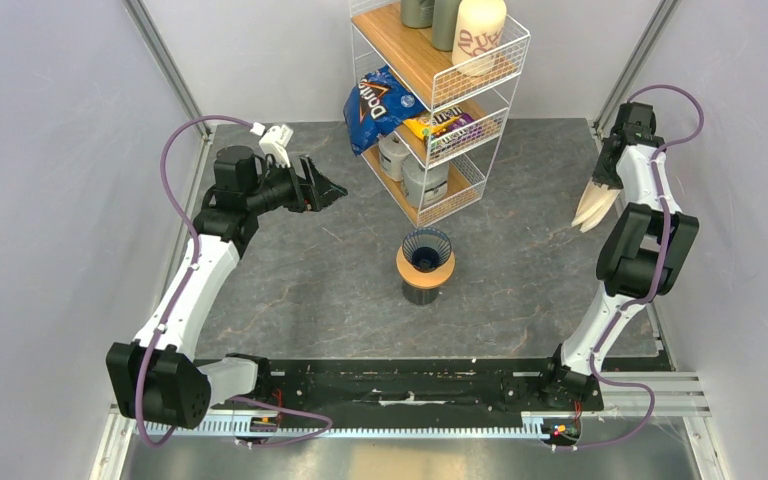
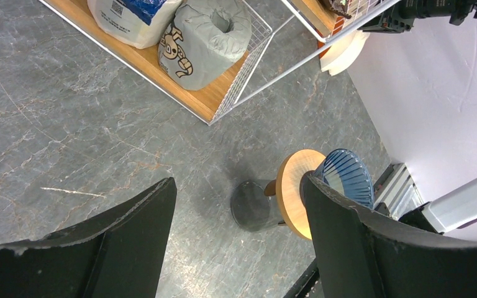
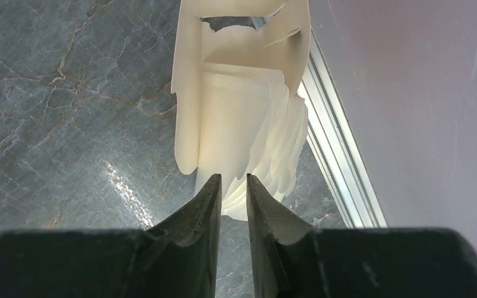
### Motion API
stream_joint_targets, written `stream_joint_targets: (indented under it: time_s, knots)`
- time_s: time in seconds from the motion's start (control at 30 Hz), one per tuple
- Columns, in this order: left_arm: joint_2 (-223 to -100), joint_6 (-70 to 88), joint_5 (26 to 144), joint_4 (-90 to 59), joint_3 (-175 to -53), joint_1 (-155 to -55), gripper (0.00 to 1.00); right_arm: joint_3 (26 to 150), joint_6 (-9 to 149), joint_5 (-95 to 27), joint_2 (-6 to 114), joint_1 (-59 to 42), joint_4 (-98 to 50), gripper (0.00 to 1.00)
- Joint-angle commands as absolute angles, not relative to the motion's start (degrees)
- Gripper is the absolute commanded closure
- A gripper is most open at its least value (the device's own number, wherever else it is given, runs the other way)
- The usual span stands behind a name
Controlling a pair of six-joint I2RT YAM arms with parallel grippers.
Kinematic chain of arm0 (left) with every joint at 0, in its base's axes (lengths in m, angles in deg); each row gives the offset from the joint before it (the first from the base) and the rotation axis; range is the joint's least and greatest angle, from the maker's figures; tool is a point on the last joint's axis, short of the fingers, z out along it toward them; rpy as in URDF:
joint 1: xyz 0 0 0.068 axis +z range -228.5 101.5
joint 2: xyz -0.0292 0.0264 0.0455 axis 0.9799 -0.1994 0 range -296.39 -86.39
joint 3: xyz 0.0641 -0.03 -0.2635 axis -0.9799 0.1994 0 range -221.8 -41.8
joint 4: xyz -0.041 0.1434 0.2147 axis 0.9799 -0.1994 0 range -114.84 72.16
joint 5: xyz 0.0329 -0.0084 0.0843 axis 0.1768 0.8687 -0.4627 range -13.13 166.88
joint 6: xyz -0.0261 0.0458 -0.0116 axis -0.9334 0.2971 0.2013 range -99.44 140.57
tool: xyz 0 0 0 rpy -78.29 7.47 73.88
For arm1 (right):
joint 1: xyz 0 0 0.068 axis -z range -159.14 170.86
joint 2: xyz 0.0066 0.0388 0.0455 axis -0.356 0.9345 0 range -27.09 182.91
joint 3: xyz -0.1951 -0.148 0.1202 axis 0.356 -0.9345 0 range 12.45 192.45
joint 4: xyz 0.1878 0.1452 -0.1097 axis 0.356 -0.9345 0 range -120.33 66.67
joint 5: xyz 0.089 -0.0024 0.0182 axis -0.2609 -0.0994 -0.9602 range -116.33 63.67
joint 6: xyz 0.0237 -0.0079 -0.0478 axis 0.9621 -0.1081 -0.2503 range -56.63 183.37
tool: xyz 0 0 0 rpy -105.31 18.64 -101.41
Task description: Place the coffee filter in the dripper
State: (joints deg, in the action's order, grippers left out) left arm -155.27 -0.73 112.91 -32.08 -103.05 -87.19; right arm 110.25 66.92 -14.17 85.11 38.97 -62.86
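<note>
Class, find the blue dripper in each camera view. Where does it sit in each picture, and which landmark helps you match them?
Top external: the dripper stands near the centre, on a wooden ring.
Left wrist: the dripper is at lower right, beside the same ring.
Right wrist: not in it.
Shared landmark: the grey table, seen in all three views.

Matt paper coffee filter, ribbed dripper

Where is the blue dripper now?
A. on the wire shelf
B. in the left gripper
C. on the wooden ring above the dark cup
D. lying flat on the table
C: the dripper sits on the wooden ring, which rests on top of the dark cup.
</note>
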Motion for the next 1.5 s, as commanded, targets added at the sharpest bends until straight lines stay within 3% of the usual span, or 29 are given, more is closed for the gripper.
stream_joint_targets:
  time_s: [0.0, 1.03, 1.47]
  knots:
    - [-155.79, -1.93, 112.73, -31.29, -105.69, -86.67, 0.18, 113.25, 68.2, -12.63, 85.67, 38.81, -61.67, 0.71]
    - [-157.5, -3.34, 112.82, -30.07, -106.31, -86.67, 0.18, 113.91, 67.65, -8.67, 86.48, 38.96, -61.78, 0.72]
    - [-156.68, -3.19, 112.82, -30.51, -105.78, -86.67, 0.18, 112.83, 68.73, -8.67, 86.53, 39.03, -61.65, 0.66]
